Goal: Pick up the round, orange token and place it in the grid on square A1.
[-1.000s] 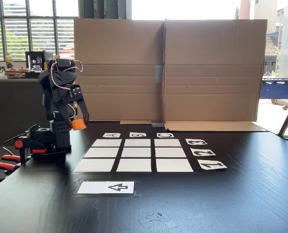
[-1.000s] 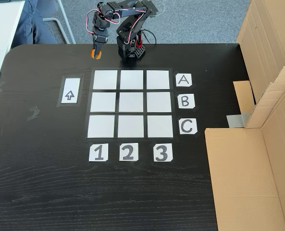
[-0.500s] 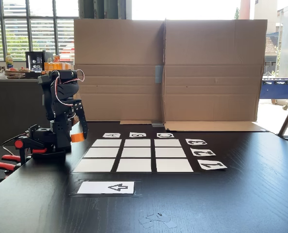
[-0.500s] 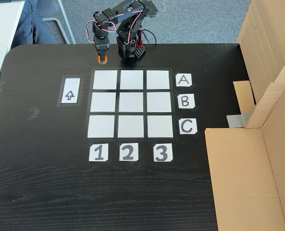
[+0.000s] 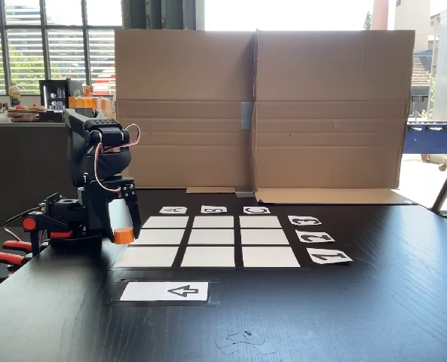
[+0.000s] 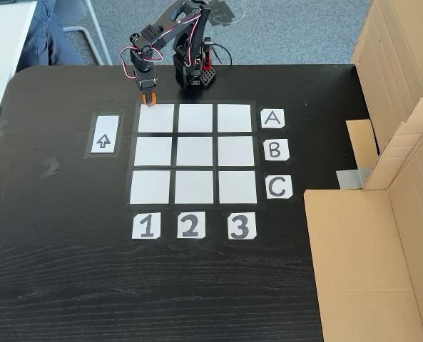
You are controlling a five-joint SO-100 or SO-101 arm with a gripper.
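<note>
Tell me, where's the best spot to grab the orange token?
Probably its side walls, coming straight down from above. The token is a short stubby cylinder, and the gripper already pinches it that way, fingers pointing down at the grid's edge.

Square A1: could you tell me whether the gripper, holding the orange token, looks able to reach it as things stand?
Probably yes. The gripper, shut on the round, orange token, hangs at the far edge of square A1. That cell is bare and nothing stands between them.
</note>
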